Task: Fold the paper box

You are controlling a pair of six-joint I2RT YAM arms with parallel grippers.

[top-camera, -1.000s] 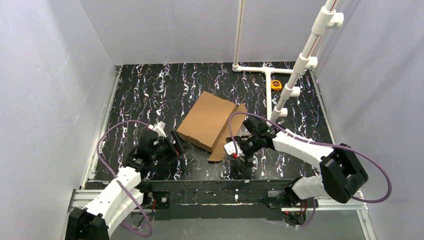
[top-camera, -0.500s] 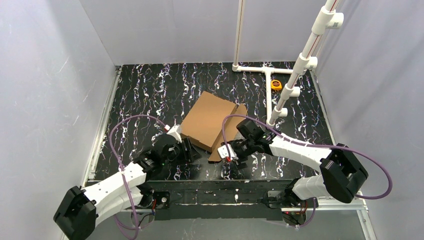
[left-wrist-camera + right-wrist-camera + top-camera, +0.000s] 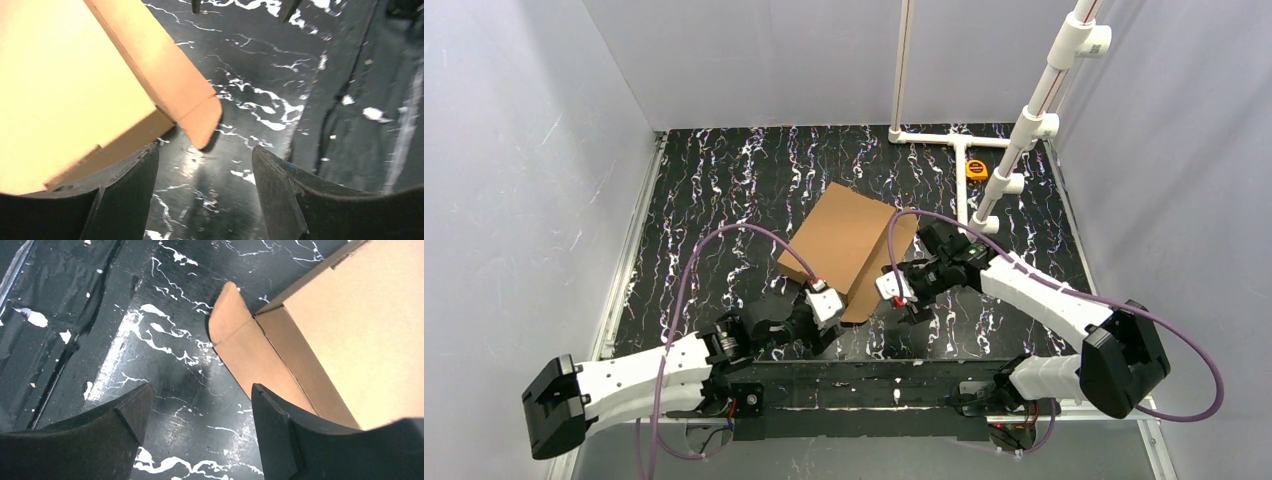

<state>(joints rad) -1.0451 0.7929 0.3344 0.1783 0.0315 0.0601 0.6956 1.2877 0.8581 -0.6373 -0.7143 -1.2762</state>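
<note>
The paper box (image 3: 844,243) is a brown cardboard mailer lying mid-table, folded shut into a shallow box, with a long side flap ending in a rounded tab (image 3: 858,311) toward the front edge. My left gripper (image 3: 830,320) is open and empty, low over the table just left of that tab. In the left wrist view the box (image 3: 65,85) fills the upper left and the tab (image 3: 201,121) lies just ahead of my left gripper (image 3: 205,167). My right gripper (image 3: 906,303) is open and empty to the right of the tab. The right wrist view shows the tab (image 3: 231,315), the box (image 3: 360,335) and my right gripper (image 3: 200,405).
A white PVC pipe frame (image 3: 966,139) stands at the back right, with a slanted pipe (image 3: 1036,112) rising from it. A yellow tape measure (image 3: 977,169) lies beside it. The table's front rail (image 3: 874,375) runs just in front of both grippers. Grey walls enclose the table.
My left arm has swung right along the front edge, from left of the box to its near tab. My right gripper has risen slightly. The box has stayed about where it was.
</note>
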